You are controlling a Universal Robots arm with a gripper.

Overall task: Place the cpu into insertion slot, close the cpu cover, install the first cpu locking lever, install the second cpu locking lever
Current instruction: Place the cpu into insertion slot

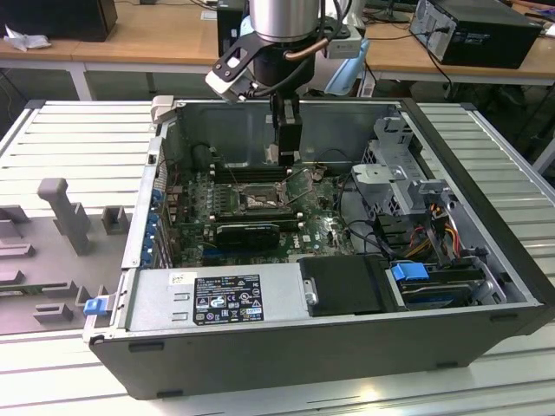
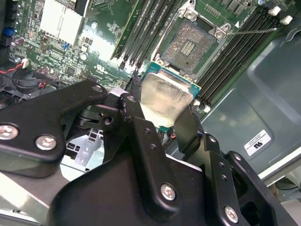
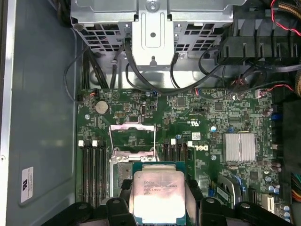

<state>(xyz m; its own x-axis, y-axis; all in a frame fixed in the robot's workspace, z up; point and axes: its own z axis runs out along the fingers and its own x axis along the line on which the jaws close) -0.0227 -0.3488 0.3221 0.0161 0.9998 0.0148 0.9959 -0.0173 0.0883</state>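
Clamped in gripper (image 3: 159, 203): cpu (image 3: 159, 190), poised near uncovered insertion slot (image 2: 190, 44).

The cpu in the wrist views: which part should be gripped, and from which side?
By two opposite side edges, coming from above its flat top. The cpu is a thin square plate, so only its edges offer purchase, and its underside is left free to face the insertion slot. The gripper holds it this way.

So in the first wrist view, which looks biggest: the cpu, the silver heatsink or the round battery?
1. cpu, though it's closest to the camera, which makes it look bigger.
2. silver heatsink.
3. round battery.
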